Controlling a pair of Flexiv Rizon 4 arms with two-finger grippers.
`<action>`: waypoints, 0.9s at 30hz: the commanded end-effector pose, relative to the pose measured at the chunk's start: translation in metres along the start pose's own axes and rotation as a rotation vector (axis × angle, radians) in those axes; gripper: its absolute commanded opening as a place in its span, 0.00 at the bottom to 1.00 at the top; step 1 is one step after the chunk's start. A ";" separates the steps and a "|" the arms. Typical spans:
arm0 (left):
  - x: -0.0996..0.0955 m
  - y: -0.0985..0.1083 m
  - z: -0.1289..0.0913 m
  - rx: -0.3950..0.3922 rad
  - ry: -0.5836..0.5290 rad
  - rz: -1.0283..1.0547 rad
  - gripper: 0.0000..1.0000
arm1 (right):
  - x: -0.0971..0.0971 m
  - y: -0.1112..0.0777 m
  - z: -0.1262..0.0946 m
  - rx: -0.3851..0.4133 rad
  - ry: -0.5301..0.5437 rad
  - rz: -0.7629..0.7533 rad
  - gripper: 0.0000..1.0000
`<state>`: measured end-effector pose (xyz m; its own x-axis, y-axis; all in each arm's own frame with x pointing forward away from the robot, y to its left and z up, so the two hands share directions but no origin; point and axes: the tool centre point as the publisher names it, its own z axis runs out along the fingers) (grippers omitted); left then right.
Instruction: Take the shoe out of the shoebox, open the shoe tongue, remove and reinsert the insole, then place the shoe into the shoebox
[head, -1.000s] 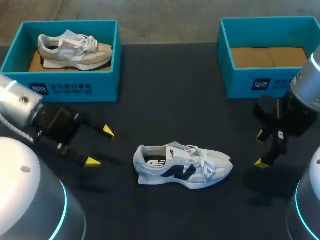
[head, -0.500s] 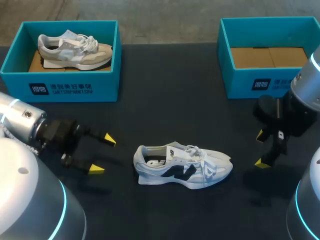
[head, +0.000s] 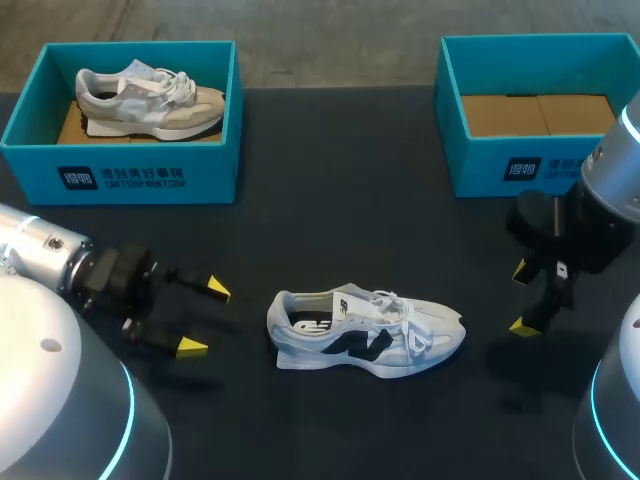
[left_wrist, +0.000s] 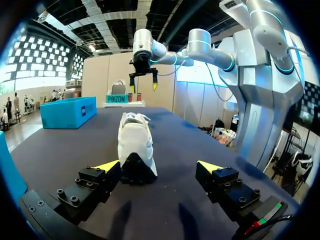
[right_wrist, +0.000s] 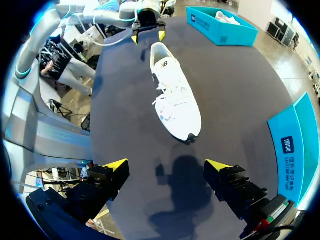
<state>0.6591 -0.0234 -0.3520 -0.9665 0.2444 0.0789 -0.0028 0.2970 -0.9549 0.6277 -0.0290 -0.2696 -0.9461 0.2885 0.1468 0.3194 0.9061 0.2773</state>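
Observation:
A white shoe (head: 365, 331) with a dark side logo lies on the black table, toe pointing right. My left gripper (head: 199, 317) is open just left of its heel; in the left wrist view the shoe (left_wrist: 135, 146) lies ahead of my left gripper (left_wrist: 159, 165), heel nearest. My right gripper (head: 522, 298) hangs open to the right of the toe; in the right wrist view the shoe (right_wrist: 175, 99) lies ahead of my right gripper (right_wrist: 166, 163), toe nearest. An empty teal shoebox (head: 455, 120) stands at the back right.
A second teal shoebox (head: 150, 172) at the back left holds a beige and grey shoe (head: 148, 99). Bare black table lies between the two boxes and in front of the white shoe.
My left gripper has dropped lower and drawn closer to the table beside the shoe's heel. The right arm and the shoe have not moved.

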 end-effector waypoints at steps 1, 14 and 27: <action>-0.005 0.006 0.001 0.067 -0.097 -0.063 1.00 | 0.001 -0.001 0.001 0.000 -0.003 0.001 1.00; -0.015 0.012 0.030 0.094 -0.137 -0.073 1.00 | 0.001 -0.001 0.001 0.000 -0.003 0.001 1.00; -0.029 0.017 0.047 0.035 -0.168 -0.085 1.00 | 0.001 -0.001 0.001 0.000 -0.003 0.001 1.00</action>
<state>0.6735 -0.0646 -0.3806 -0.9917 0.0618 0.1129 -0.0916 0.2772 -0.9564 0.6277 -0.0290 -0.2696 -0.9461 0.2885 0.1468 0.3194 0.9061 0.2773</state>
